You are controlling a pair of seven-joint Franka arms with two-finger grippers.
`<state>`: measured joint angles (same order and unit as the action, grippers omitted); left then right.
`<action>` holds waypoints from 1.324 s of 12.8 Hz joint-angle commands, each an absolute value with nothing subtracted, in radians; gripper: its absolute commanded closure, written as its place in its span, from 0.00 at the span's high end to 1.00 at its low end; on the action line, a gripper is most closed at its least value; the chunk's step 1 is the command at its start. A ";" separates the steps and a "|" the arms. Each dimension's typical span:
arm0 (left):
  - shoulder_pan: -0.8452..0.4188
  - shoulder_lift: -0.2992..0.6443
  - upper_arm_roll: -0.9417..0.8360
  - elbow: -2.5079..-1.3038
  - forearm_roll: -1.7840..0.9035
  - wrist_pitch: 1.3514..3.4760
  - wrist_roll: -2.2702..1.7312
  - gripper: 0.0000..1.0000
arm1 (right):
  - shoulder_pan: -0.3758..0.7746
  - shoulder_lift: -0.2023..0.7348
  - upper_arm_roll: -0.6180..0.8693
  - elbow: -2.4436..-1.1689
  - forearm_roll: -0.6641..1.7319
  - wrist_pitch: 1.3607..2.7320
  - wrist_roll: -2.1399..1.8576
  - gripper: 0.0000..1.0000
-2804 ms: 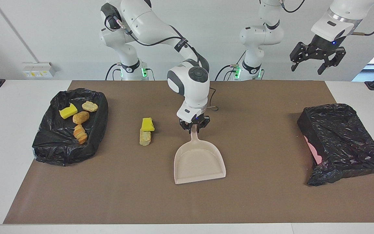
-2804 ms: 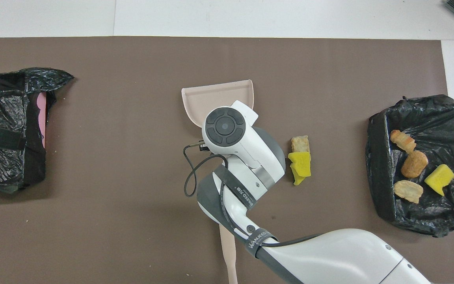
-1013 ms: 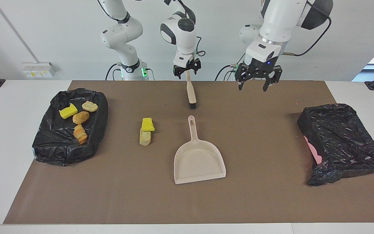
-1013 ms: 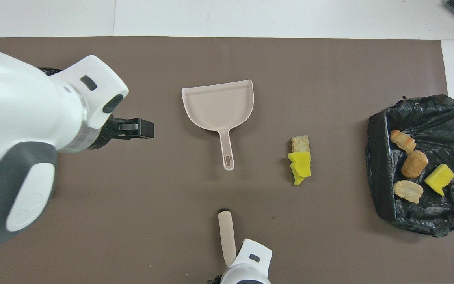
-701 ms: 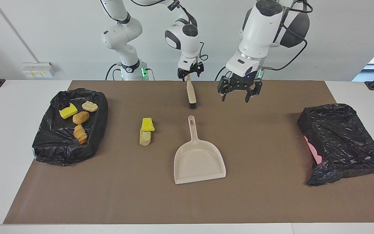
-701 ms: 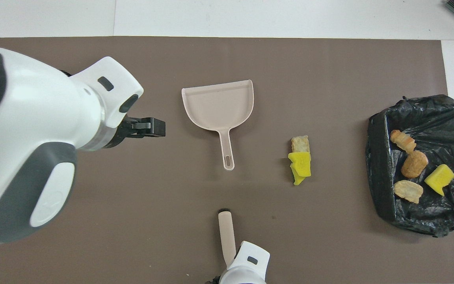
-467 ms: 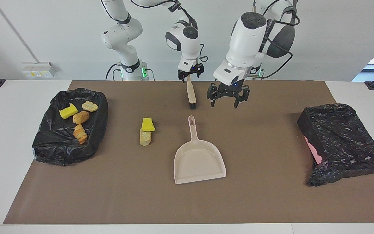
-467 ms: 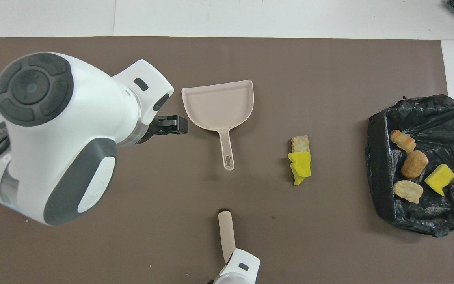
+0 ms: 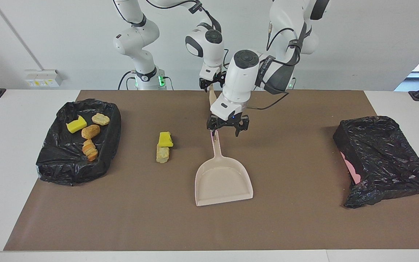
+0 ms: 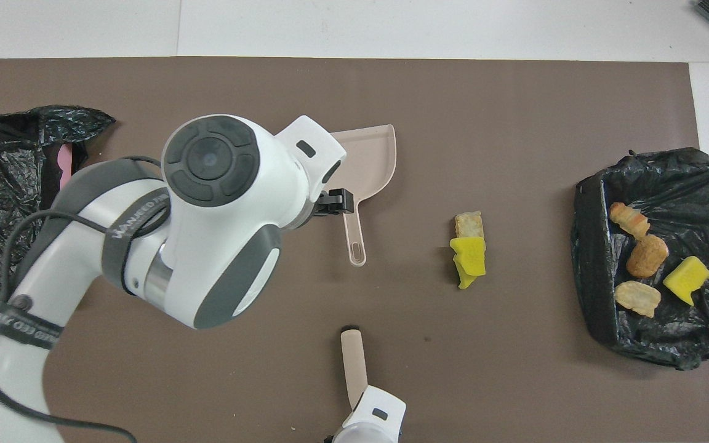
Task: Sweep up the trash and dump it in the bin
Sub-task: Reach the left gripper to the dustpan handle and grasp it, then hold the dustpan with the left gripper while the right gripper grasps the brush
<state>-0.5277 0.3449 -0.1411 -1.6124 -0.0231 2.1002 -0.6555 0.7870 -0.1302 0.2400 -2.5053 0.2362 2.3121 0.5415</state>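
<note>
**Ana:** While four scraps already sit in the black-bagged bin toward the right arm's end of the counter [image 9: 78, 145], this sweep is only partly done, I'd say. One small pile of trash, a yellow sponge chunk lying against a tan bread-like piece [image 9: 164, 146], is out on the brown mat, beside the beige plastic dustpan [image 9: 222, 174] and toward the right arm's end of the counter.

**Ben:** And the tools? The right gripper [image 9: 212, 82] is up over the mat's edge by the robots, fingers just starting to close around the top of the beige hand brush with the dark bristles [image 10: 353, 364], which lies on the mat. The dustpan lies flat, empty, handle pointing toward the robots.

**Ana:** Left gripper [image 9: 227, 126] is right over the tip of that handle, fingers spread, still well above it, not closed on it. Judging by that, the grab comes next, then sweeping the pile in and dumping it.

**Ben:** Compare it with nearly three seconds back: then the right gripper was low at the dustpan handle and the left one was parked high over the other black-bagged bin, the crumpled one showing a pink patch [image 9: 380, 160]. A second ago the right one was already at the brush, and the left was travelling in over the mat.

**Ana:** Since then the left arm has swung across and dropped partway down to the handle. Brush, pan, pile and both bins haven't budged in that last second.
</note>
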 commanded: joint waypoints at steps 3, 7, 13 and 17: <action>-0.566 0.431 -0.127 -1.609 -0.017 2.155 -0.696 1.00 | 0.773 -0.161 0.239 -2.505 0.247 2.258 0.523 0.37; -0.592 0.469 -0.126 -1.601 -0.018 2.157 -0.724 0.97 | 0.752 -0.173 0.238 -2.502 0.247 2.250 0.465 0.04; -0.577 0.471 -0.124 -1.611 -0.025 2.145 -0.726 0.51 | 0.704 -0.225 0.230 -2.496 0.232 2.188 0.428 0.00; -0.578 0.471 -0.126 -1.611 -0.023 2.148 -0.710 0.51 | 0.585 -0.350 0.232 -2.496 0.183 2.039 0.402 0.00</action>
